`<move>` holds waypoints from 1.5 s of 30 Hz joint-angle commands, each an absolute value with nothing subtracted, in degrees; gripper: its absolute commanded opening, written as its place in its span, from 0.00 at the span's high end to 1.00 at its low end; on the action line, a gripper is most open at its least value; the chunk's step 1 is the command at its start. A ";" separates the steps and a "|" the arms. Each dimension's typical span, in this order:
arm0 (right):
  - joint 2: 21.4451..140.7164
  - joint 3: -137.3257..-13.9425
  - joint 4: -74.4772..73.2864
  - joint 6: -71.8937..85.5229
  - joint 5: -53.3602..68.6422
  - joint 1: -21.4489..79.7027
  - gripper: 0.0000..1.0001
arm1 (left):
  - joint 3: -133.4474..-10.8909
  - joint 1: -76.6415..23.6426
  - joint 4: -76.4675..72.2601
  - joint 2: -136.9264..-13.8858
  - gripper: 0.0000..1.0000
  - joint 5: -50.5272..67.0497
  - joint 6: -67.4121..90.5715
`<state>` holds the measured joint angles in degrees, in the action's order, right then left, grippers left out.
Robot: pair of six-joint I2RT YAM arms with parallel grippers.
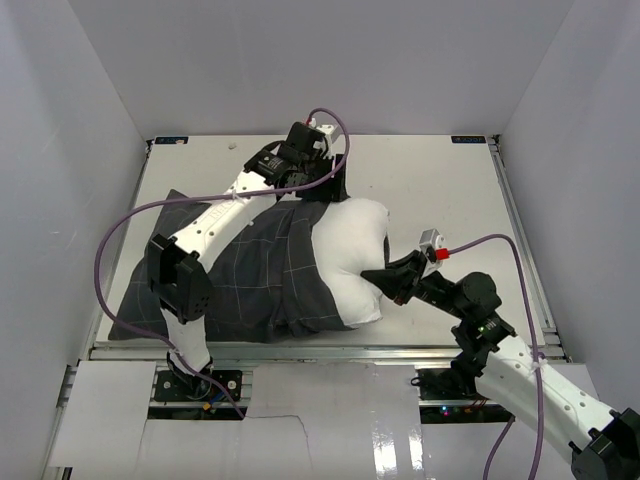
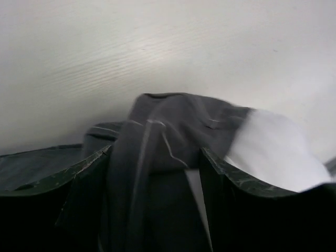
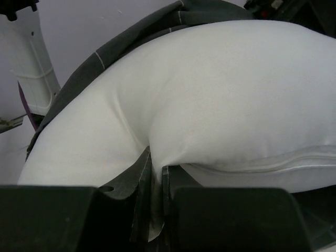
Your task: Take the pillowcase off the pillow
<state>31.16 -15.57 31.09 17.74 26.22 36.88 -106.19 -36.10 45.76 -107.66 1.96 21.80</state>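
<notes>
From overhead I get bright, even, diffuse light. The white pillow [image 1: 352, 245] reads clean without blowing out, and shadows around it are faint and soft-edged. Nearer to me than the pillow, the glossy white panel [image 1: 395, 440] throws patches of glare. My left wrist view is soft. The pillowcase [image 2: 168, 131] fold is blurred, the pillow corner beside it is smeared, and the left gripper's fingers [image 2: 47, 210] are almost black. My right wrist view is sharper on the pillow's skin. It is bright on top and sinks to deep shadow underneath, where the right gripper's fingers [image 3: 231, 220] are dark, featureless blocks.
</notes>
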 commanded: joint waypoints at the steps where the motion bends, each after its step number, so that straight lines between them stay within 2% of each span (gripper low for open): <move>1: 33.82 -20.65 38.85 18.45 20.48 37.00 0.92 | -108.80 -37.35 44.21 -100.56 0.24 16.25 19.16; 7: 38.84 -22.41 41.04 18.90 22.15 37.00 0.92 | -113.90 -38.49 50.09 -95.54 0.23 11.18 20.48; 13: 40.87 -22.76 42.27 18.37 23.03 37.00 0.92 | -116.63 -44.02 56.33 -95.98 0.22 8.62 19.69; 17: 40.87 -25.57 38.60 16.36 20.49 37.00 0.92 | -113.92 -46.93 57.92 -93.61 0.22 -6.29 20.30; 20: 40.26 -30.57 30.78 14.24 12.18 37.00 0.92 | -108.73 -47.02 57.57 -88.27 0.22 -13.34 23.11; 22: 40.17 -33.73 26.83 13.45 4.71 37.00 0.92 | -103.20 -47.20 55.47 -84.66 0.23 -11.79 23.73; 25: 41.22 -38.04 22.17 12.48 0.37 36.91 0.92 | -94.79 -47.46 53.09 -76.92 0.23 -10.02 23.55; 30: 43.33 -42.27 16.27 12.56 -8.42 36.65 0.92 | -83.09 -47.46 52.39 -66.82 0.21 -19.32 26.36; 38: 48.25 -45.88 9.06 17.31 -10.90 33.59 0.92 | -71.12 -47.46 49.57 -56.61 0.20 -19.42 29.35; 45: 48.78 -45.44 9.05 20.48 -3.96 29.36 0.92 | -62.06 -47.46 44.23 -55.81 0.21 -18.72 31.90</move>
<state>49.56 -41.60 2.98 19.14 -3.81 30.37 -64.14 -47.44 48.27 -55.86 -18.83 29.95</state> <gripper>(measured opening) 0.125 0.794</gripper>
